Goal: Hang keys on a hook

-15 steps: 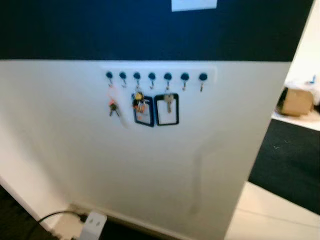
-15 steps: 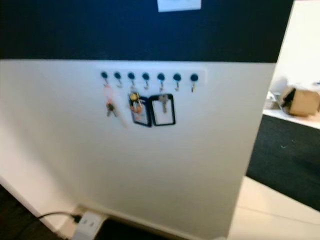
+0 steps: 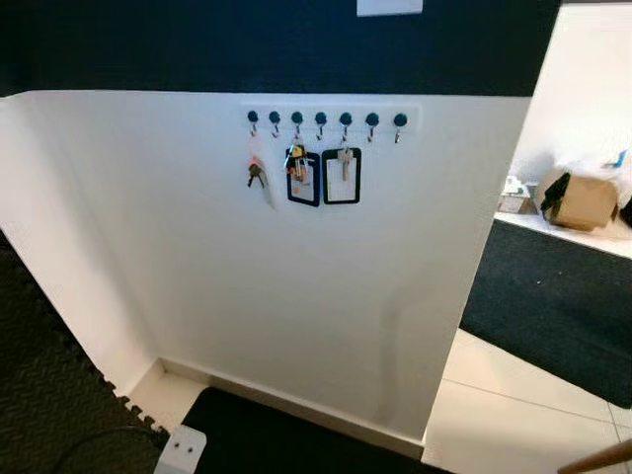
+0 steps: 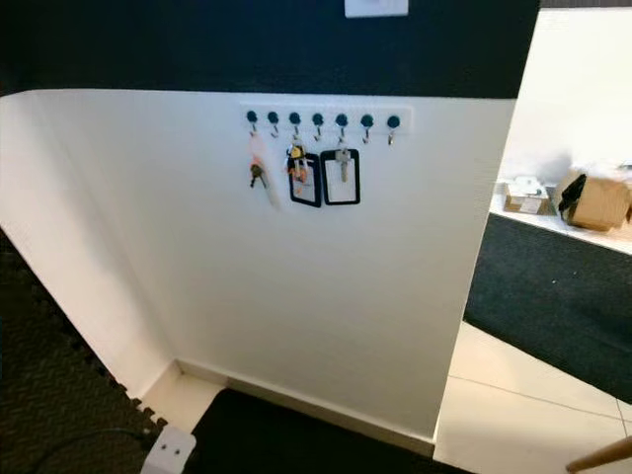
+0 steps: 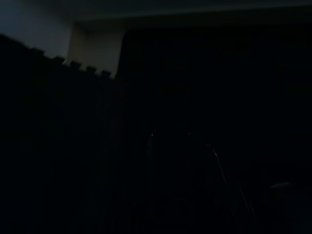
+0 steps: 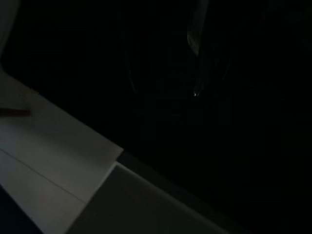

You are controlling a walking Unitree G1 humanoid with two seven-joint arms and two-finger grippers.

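The view is pulling back from the hook rack [image 3: 331, 118], now smaller and sharper; keys [image 3: 255, 174] are hanging at its left end, suggesting hanging is done. Both claws' states cannot be told.

Left tool [image 5: 181, 146] is showing black-on-black, barely readable in v. dark wrist view, w/ one tiny glint on its edge. Right tool [image 6: 168, 73] is likewise reading dark, carrying a faint pale sheen.
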